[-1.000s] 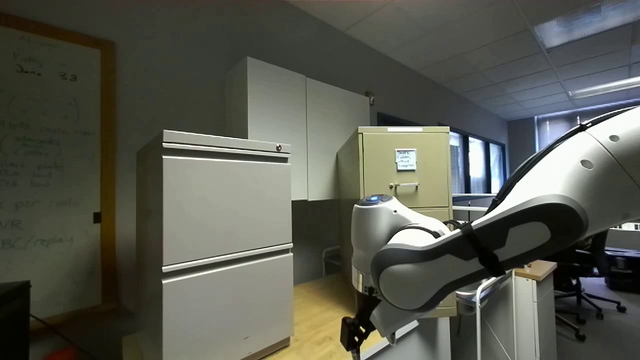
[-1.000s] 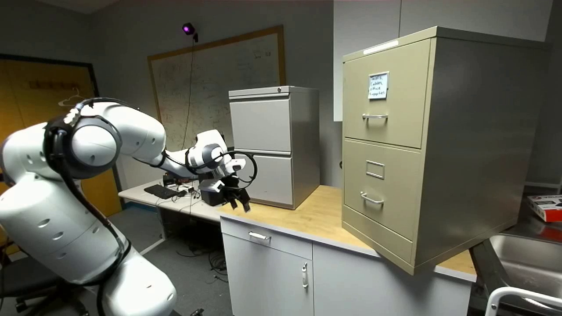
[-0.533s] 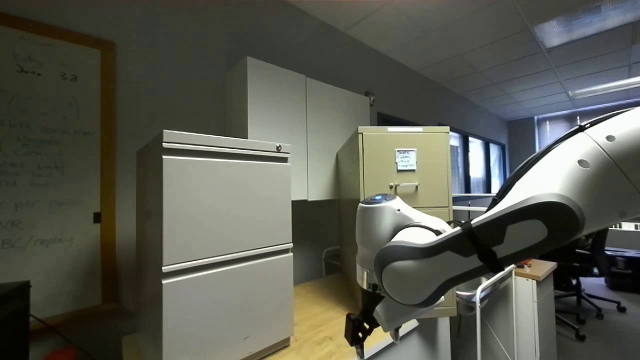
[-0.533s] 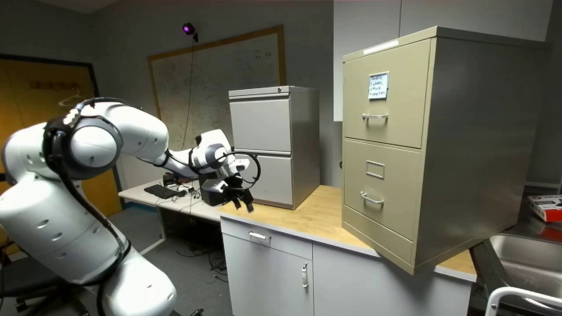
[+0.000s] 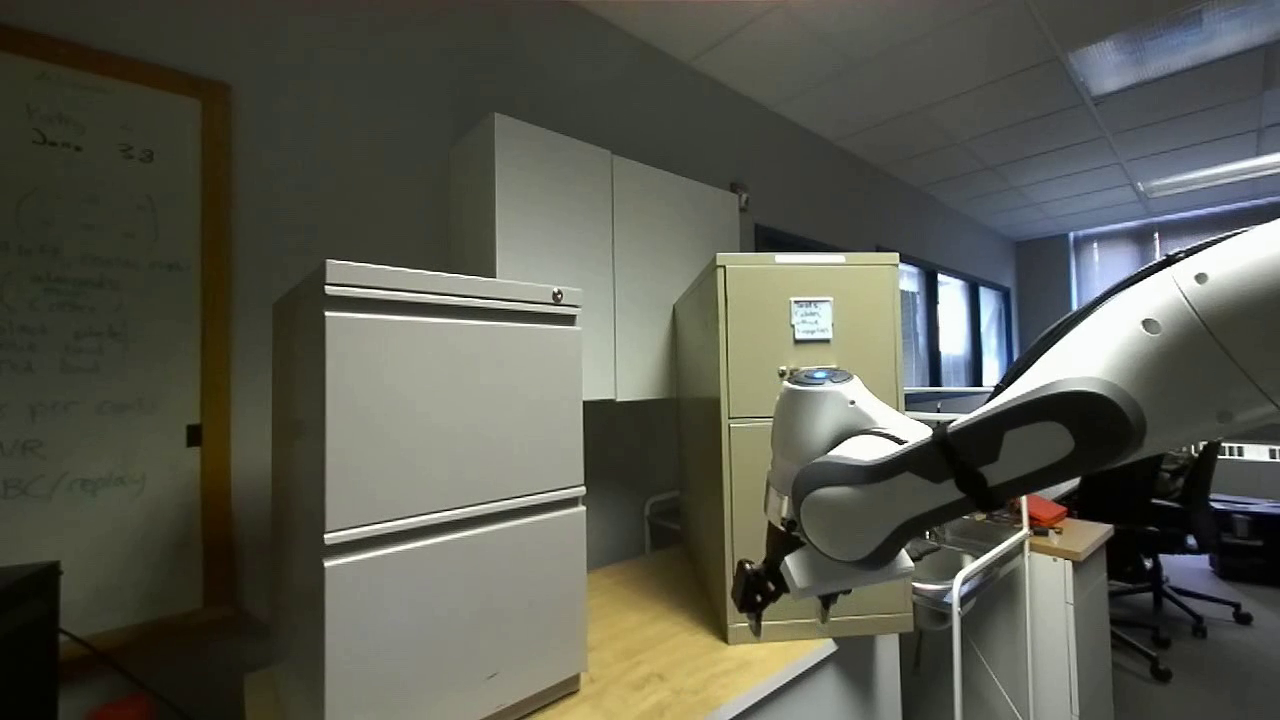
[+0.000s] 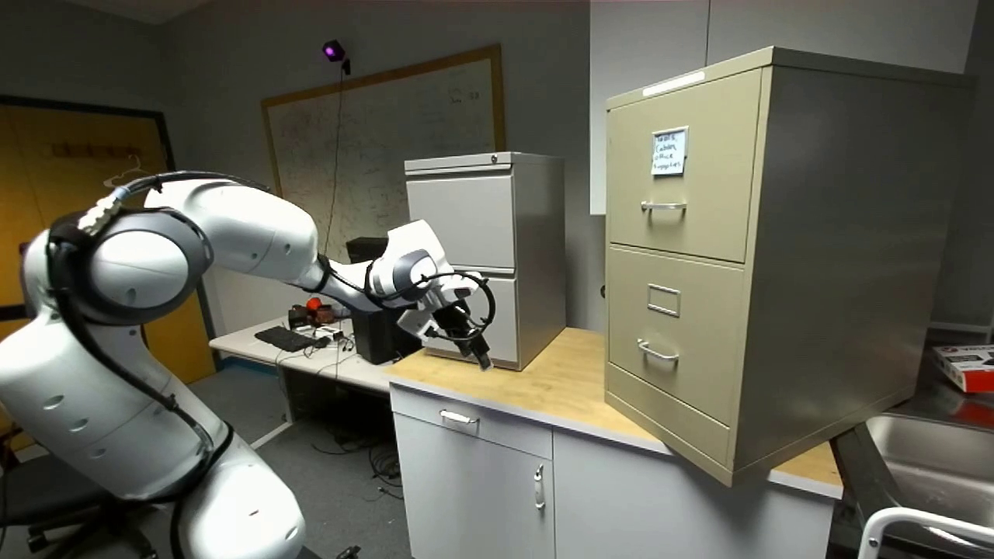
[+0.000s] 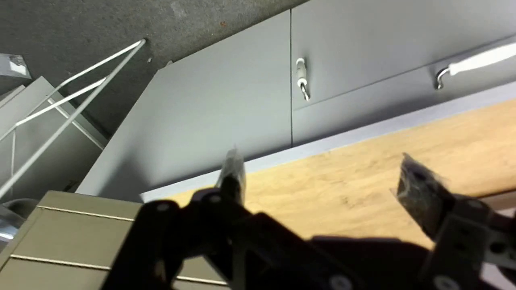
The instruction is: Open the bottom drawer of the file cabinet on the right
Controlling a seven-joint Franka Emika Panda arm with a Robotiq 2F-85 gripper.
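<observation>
Gripper (image 7: 322, 171): fingers (image 7: 421, 197) spread wide apart, wood of the counter (image 7: 354, 177) showing between them in the wrist view.
Arm (image 6: 248, 225): extends from the left in an exterior view, wrist tilted, the gripper over the counter in front of the grey cabinet (image 6: 536, 264).
Bottom drawer (image 6: 687, 330): closed, in the lower front of the file cabinet (image 6: 839, 256) at the right; its face lies level with the top drawer (image 6: 722, 178).
Handle (image 6: 658, 354): metal, on the bottom drawer, below a small frame (image 6: 664, 300); well apart from the gripper.
Paper (image 6: 669, 153): handwritten, fixed to the top drawer.
File cabinet: upright on the right part of the counter, its near corner jutting past the front edge; in an exterior view the arm covers part of it.
Grey cabinet: upright on the left part of the counter, drawers closed, apart from the file cabinet.
Cupboards (image 5: 670, 270): white, high on the far wall.
Whiteboard (image 5: 100, 350): far left, wood-framed, writing faint.
Sink (image 6: 943, 450): right of the file cabinet.
Box (image 6: 967, 366): red and white, beyond the sink.
</observation>
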